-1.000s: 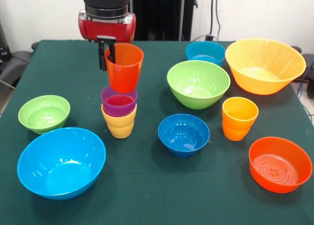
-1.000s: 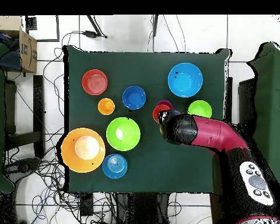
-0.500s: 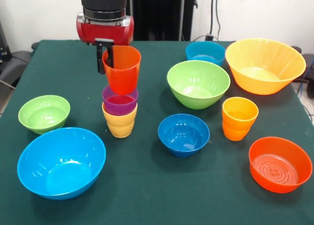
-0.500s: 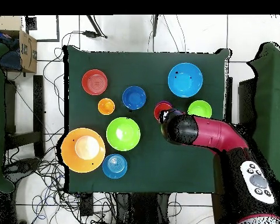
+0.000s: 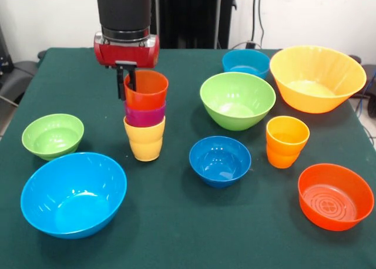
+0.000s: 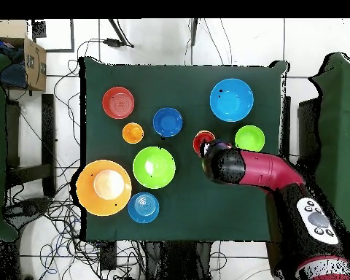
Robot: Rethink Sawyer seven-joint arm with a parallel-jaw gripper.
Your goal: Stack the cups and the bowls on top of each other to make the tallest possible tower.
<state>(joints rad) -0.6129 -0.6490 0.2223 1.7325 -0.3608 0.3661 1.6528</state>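
Three smooth plastic cups sit nested in a short tower [image 5: 144,116]: a yellow cup [image 5: 144,141] at the base on the green cloth of the table [image 5: 176,222], a purple cup [image 5: 144,114] inside it, and a red-orange cup [image 5: 146,90] on top. The gripper [image 5: 127,81] comes straight down at the back-left rim of the red cup, its dark fingers [image 5: 121,80] close together there — clenched on the rim, as far as the front view lets one judge. From overhead the arm [image 6: 258,169] covers only part of the stack's edge.

A fourth, orange-yellow cup [image 5: 286,141] stands apart on the right. Around them lie glossy round bowls: two green [image 5: 237,100] [image 5: 52,135], a large light blue [image 5: 73,194], a dark blue [image 5: 220,160], a teal [image 5: 245,61], a wide ribbed orange-yellow [image 5: 316,77] and an orange-red [image 5: 335,196] with a moulded ring pattern inside.
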